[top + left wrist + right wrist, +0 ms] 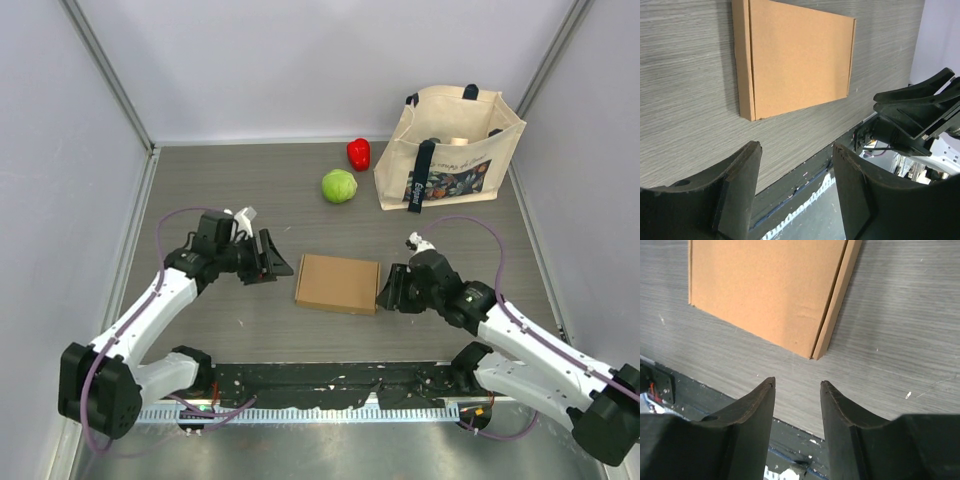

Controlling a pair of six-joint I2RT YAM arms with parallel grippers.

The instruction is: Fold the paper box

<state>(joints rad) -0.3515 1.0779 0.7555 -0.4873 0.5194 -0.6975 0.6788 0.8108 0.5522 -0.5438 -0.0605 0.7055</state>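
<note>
Starting at the left gripper (268, 257), we see its two dark fingers spread wide, with nothing held between them. Through the gap its wrist camera shows the grey wood-grain table (685, 100) and the dark strip along the table's near edge. This gripper sits low over the table, pointing right toward the paper box (338, 283), near it but not touching.

The right gripper (390, 288) faces back from the other side. Its fingers are also parted and empty, though the gap looks narrower than on the left. In its wrist view the box's near corner lies just ahead of the fingertips, with a thin band of bare table between them.

The paper box is plain brown cardboard, closed and lying flat on the table midway between the two grippers (a seam runs along each short side, where the lid meets the wall). It sits a little way in from the near edge.

Further out, toward the back of the table, a round green vegetable (339, 185) rests well apart from the box. A red pepper (358, 153) lies just behind it. At the back right stands a beige tote bag (450, 150) with dark handles, upright and open at the top.
</note>
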